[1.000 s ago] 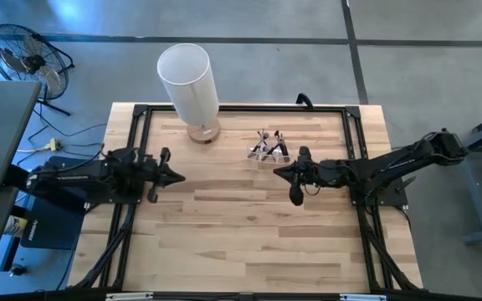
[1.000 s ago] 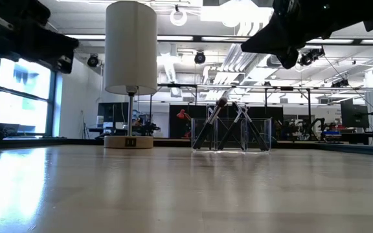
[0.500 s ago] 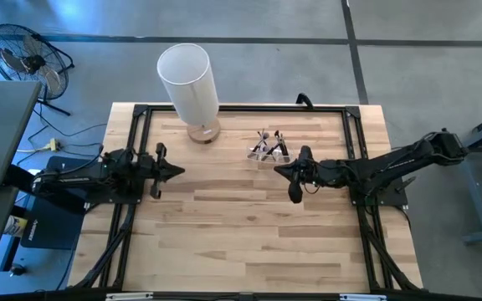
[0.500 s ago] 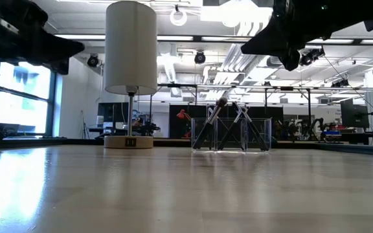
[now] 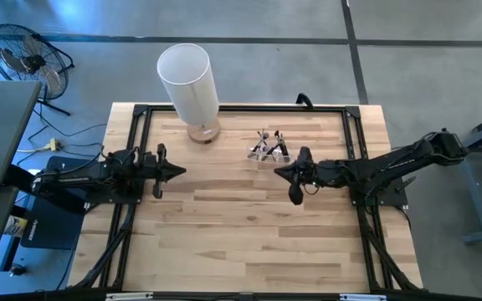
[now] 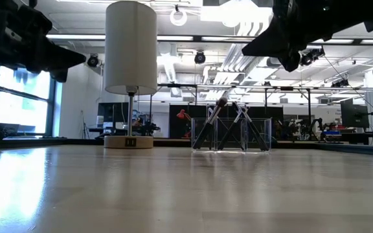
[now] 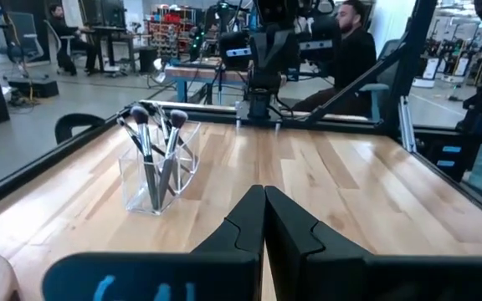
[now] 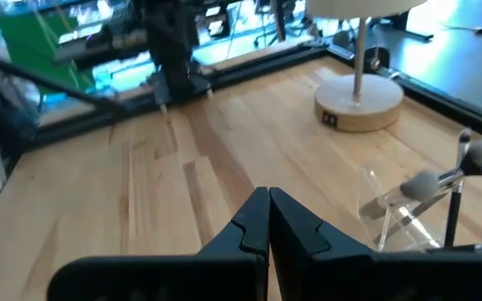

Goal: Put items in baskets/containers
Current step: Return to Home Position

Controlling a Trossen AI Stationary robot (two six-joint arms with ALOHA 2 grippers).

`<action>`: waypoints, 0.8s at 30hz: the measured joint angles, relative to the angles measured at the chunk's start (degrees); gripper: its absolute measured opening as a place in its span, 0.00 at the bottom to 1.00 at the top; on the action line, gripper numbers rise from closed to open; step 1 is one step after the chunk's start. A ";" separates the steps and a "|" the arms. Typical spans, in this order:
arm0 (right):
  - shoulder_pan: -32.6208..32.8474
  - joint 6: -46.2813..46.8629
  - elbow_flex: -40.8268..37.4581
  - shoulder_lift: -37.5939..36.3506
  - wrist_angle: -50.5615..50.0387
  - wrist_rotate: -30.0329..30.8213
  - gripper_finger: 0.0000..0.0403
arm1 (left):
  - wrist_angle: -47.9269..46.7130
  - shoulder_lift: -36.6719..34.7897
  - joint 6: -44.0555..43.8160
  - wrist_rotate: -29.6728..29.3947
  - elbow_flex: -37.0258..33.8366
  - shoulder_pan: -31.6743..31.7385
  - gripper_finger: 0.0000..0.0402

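The wooden counter (image 5: 241,234), edged by a black frame (image 5: 241,108), carries everything. A tall white lamp (image 5: 188,79) on a round wooden base stands near its far edge, left of centre. The left arm (image 5: 90,176) stretches over the counter's left side and the right arm (image 5: 375,167) over its right side. Both point inward toward each other, with their tips well apart.

The clear holder (image 5: 268,153) sits on the counter to the right of the lamp, near the right arm's tip and on its far side. The brushes (image 5: 266,140) stand inside it, leaning crosswise against one another with their bristle heads above the rim.

The left end effector (image 5: 180,172) hangs above the wood at left-centre, its two fingers pressed together tip to tip. The right end effector (image 5: 278,171) hangs near the holder, apart from it, its fingers likewise pressed together. In the low view both are raised clear of the counter's surface.
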 joint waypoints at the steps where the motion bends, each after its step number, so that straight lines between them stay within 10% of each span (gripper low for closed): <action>1: 0.00 -0.34 0.00 0.00 -0.69 -0.56 0.00 | -0.04 0.00 -0.55 -0.04 0.00 0.00 0.00; 11: 0.65 -11.24 -4.52 -4.28 -2.55 -4.69 0.00 | -0.38 0.00 -0.68 -1.64 0.00 0.00 0.00; 24: -3.40 -10.28 -21.10 -32.37 -2.46 -19.84 0.00 | -0.42 0.00 -0.68 -1.70 -0.04 0.00 0.00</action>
